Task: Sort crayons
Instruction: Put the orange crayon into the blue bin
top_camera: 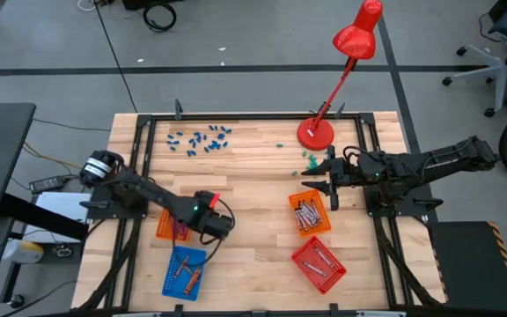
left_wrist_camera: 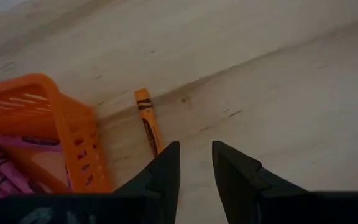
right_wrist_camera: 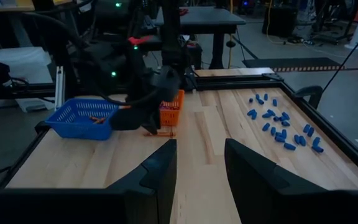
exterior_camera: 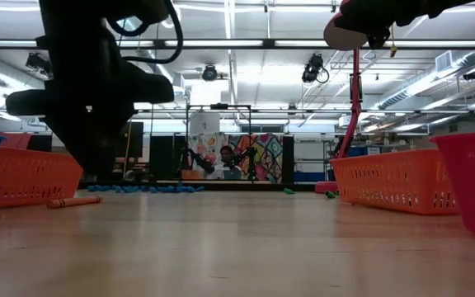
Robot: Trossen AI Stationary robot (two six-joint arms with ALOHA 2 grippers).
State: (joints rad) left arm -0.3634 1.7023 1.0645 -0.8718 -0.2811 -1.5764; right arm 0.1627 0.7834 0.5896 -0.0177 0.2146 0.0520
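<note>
Pale wooden plank counter [top_camera: 253, 202], smooth, with visible grain, framed by dark metal rails. At 8 o'clock from the counter's middle, left pincer [left_wrist_camera: 196, 163] low over the wood, its two dark wedge-shaped fingers a narrow gap apart, gripping nothing. Just ahead of those fingers, one thin orange crayon [left_wrist_camera: 148, 121] with a paper wrapper, flat on the wood beside an orange mesh basket [left_wrist_camera: 55, 124] of rectangular plastic lattice; magenta-pink crayons [left_wrist_camera: 5, 168] heaped inside. At 7 o'clock, a blue mesh basket [top_camera: 184, 273] with a few orange sticks. At 4 o'clock, a second orange basket [top_camera: 311, 214] of grey-silver crayons [top_camera: 306, 214], and at 5 o'clock a red basket [top_camera: 318, 264]. At 3 o'clock, right pincer [right_wrist_camera: 201, 163] raised above the counter, blunt dark fingers parted, empty. At 11 o'clock, a scatter of small blue pieces [top_camera: 199, 138]; at 1 o'clock, a glossy red desk lamp [top_camera: 341, 70] on a round base. Beyond: grey floor, cables, ceiling strip lights, a colourful mural far off.
</note>
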